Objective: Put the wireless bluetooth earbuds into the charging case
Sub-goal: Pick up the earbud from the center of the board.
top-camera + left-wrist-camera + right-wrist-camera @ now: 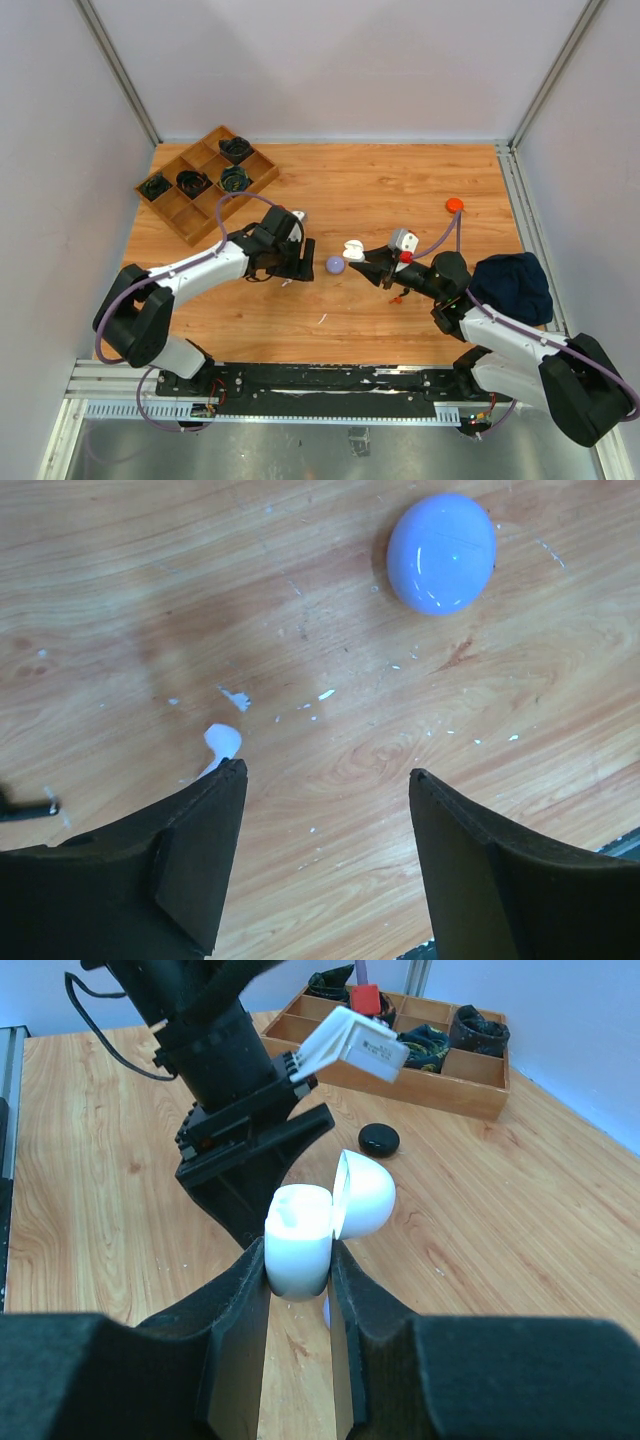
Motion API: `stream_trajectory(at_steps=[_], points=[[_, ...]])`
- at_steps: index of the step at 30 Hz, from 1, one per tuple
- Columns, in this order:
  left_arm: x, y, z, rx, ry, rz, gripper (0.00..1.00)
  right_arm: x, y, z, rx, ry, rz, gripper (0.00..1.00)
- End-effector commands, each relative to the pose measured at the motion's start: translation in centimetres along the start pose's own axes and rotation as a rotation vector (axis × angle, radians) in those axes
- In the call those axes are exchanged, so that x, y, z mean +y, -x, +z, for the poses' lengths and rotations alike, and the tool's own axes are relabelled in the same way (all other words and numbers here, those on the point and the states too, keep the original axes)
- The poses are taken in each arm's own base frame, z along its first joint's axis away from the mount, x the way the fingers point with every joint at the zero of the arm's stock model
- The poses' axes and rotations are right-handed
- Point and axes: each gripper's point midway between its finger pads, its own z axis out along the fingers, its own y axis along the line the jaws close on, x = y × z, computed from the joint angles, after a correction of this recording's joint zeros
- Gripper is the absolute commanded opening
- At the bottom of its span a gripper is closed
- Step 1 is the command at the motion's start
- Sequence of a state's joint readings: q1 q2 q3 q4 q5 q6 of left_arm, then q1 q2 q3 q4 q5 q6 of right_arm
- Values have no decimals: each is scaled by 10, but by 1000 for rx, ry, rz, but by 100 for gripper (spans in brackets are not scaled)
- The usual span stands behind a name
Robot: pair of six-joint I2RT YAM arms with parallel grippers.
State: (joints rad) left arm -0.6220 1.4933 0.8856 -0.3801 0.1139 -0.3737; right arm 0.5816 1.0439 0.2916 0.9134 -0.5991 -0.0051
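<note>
Tabletop (pixel 400 200); charging case (pixel 300 1235) in right hand (pixel 298 1265)

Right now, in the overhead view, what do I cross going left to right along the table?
Wooden tray → left gripper → pale purple case → open white case in the right gripper → red-orange case → dark blue cloth.

A lab test cell: pale panel walls (pixel 330 60), aluminium rails (pixel 330 409), wooden table (pixel 380 190).

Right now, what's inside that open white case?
The white case has its lid tipped back, showing only plain white. The right gripper holds it by the edge, and no view clearly shows what's in the hollow.
</note>
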Motion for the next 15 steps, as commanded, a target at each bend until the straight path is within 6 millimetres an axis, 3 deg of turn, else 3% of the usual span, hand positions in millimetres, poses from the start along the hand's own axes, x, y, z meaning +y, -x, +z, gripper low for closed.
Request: stream_trajectory(at_steps=[1,10,15], points=[[10,13,-16,-55,80,-43,71,-4,6,-2,-22,-18,-37,2],[34,7,-4,30,180,111,68,-4,7,-3,-21,-21,-45,2],[41,8,2,85,206,216,61,-4,7,-3,-21,-19,-45,2]])
